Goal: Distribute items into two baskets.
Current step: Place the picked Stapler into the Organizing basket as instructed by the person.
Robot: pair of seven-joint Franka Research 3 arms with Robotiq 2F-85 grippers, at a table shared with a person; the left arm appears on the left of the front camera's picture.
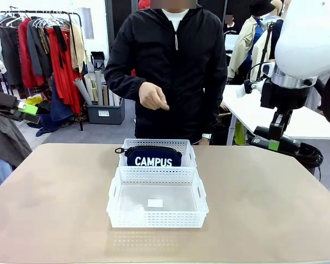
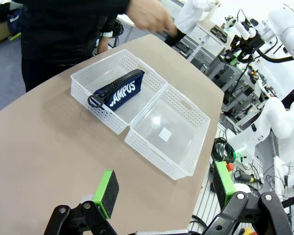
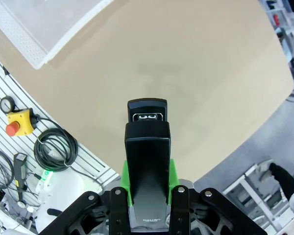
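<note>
So we're about halfway, I'd say. The navy CAMPUS pouch (image 1: pixel 153 157) is already sitting in the far basket (image 1: pixel 184 145), lying along its length with the zip pull hanging toward 9 o'clock in the front view. The near basket (image 1: pixel 157 219), butted right up against it at the 6 o'clock side, has nothing in it but what looks like a small white label on the floor (could be a sticker, hard to tell).

What's left is the black stapler (image 3: pixel 147 161). The right pincer (image 3: pixel 148 193) is clamped shut on it, green pads pressed on both sides, the stapler's nose pointing away from the wrist over the bare desk (image 3: pixel 186 73). In the front view that arm hangs up at about 2 o'clock from the baskets, well apart from them, so the drop into the near basket isn't done yet.

The left pincer (image 2: pixel 164 188) is spread wide with nothing in it, parked off at the 9 o'clock edge. The person's hand (image 1: pixel 152 97) hovers above the far basket, touching nothing.
</note>
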